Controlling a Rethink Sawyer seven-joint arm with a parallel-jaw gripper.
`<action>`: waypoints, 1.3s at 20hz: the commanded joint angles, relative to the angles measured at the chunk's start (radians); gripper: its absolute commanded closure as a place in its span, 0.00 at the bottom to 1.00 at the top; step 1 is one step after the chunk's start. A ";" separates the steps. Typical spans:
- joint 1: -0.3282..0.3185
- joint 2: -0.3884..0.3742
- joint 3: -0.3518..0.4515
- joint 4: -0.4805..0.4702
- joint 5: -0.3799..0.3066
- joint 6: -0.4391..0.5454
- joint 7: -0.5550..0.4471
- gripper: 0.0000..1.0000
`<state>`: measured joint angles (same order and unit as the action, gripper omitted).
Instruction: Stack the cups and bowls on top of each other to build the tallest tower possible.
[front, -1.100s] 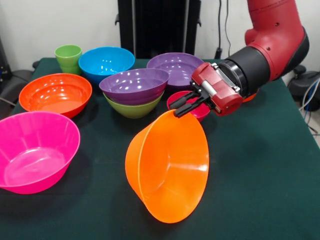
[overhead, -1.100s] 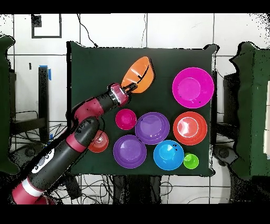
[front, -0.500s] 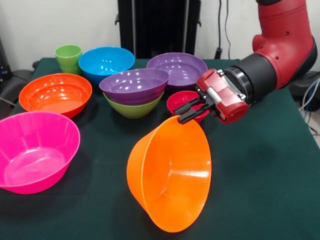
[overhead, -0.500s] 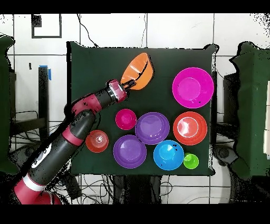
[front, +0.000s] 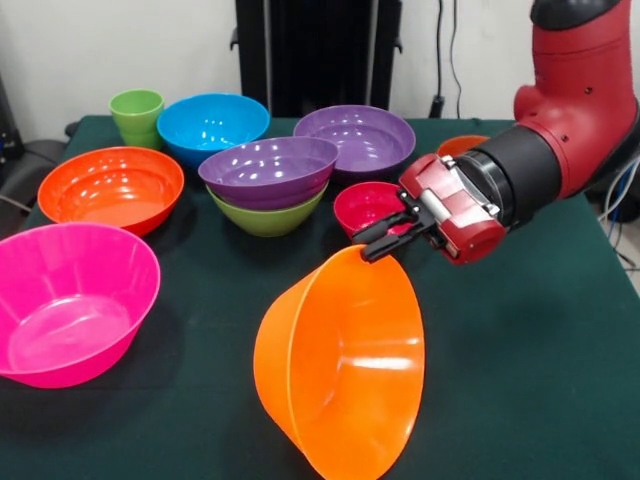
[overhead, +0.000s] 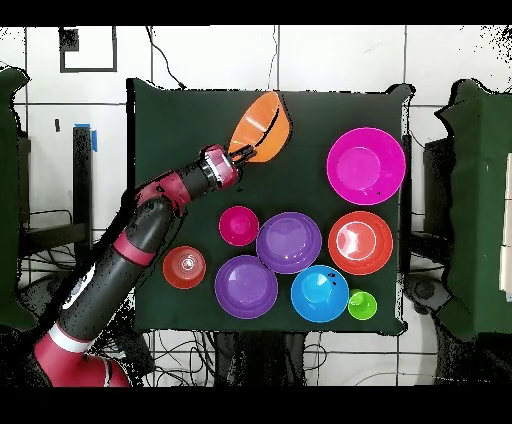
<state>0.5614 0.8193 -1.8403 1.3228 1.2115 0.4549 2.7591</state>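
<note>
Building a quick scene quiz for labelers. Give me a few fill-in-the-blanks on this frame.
1. The gripper is shut on the rim of the big ____ bowl, which hangs tilted.
2. In the stack, the purple bowl sits in a ____ bowl.
3. The cup stands next to the ____ bowl.
4. The big ____ bowl sits upright at a table corner.

Missing words: orange; green; blue; pink

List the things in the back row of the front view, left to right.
Green cup → blue bowl → purple bowl → small orange bowl, partly hidden behind the arm.
</note>
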 joint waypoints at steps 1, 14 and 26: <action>-0.037 0.094 0.005 -0.294 -0.038 0.184 0.308 1.00; -0.043 0.109 -0.039 -0.344 -0.045 0.235 0.363 1.00; -0.007 0.113 -0.011 -0.331 -0.036 0.261 0.432 1.00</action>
<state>0.5411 0.8985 -1.9221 1.1978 1.1936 0.5867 2.9356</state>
